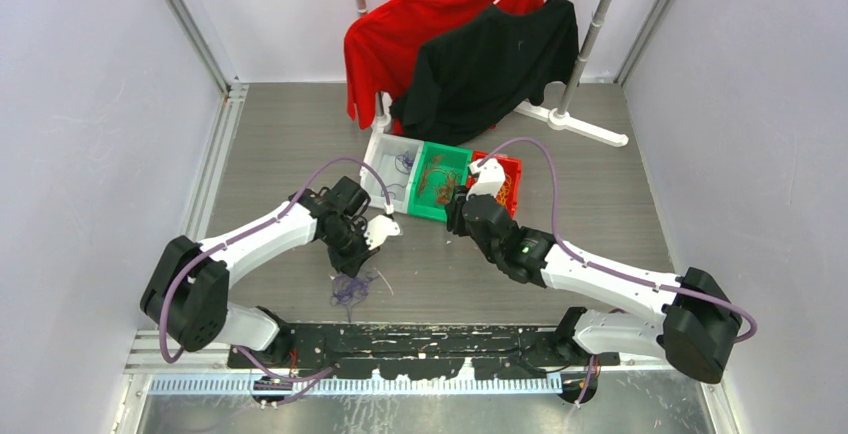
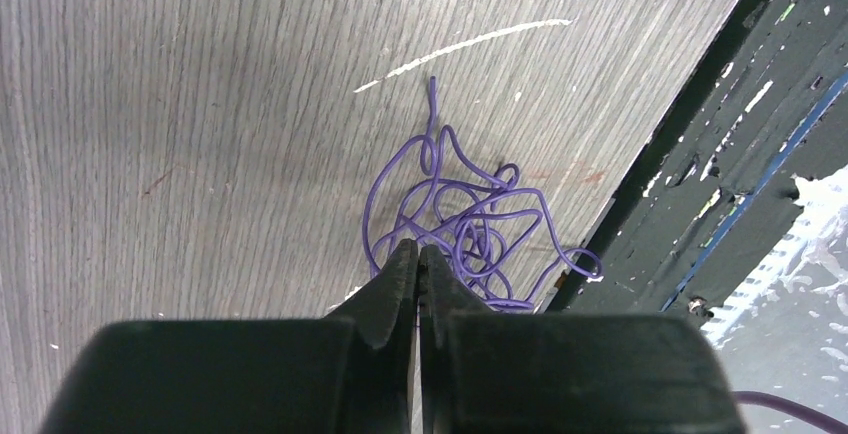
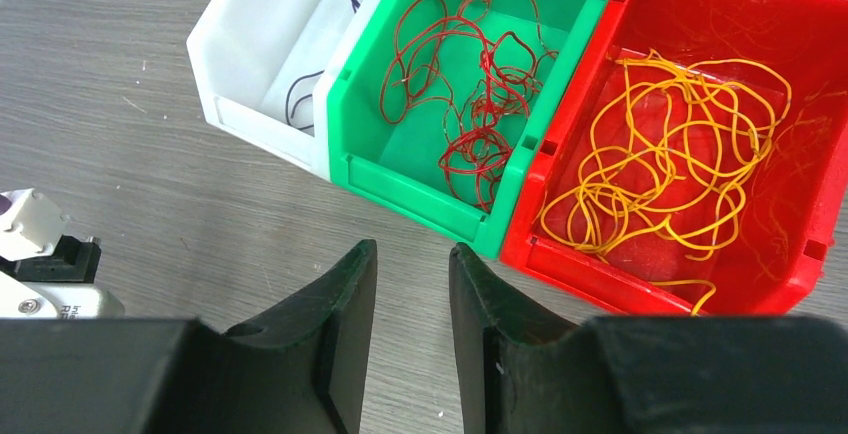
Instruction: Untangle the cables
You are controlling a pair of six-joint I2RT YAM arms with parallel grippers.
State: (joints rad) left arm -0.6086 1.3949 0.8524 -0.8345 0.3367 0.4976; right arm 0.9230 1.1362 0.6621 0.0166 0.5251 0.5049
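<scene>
Left wrist view: my left claw (image 2: 418, 251) is closed, tips pressed together at the near edge of a loose tangle of thin purple wire (image 2: 470, 224).
That tangle lies on the grey wood-grain tabletop (image 2: 150, 104), near the black base plate (image 2: 700, 174) at the table's front edge; I cannot tell whether a strand is pinched between the tips. Right wrist view: my right claw (image 3: 412, 254) stands with a gap between its fingers and nothing in it, hovering over bare table just in front of three plastic bins set side by side. White rectangular bin (image 3: 245, 109) holds a few dark purple strands (image 3: 293, 104); green bin (image 3: 400, 189) holds dark red wires (image 3: 480, 134); red bin (image 3: 580, 269) holds yellow-orange wires (image 3: 650, 164).
</scene>
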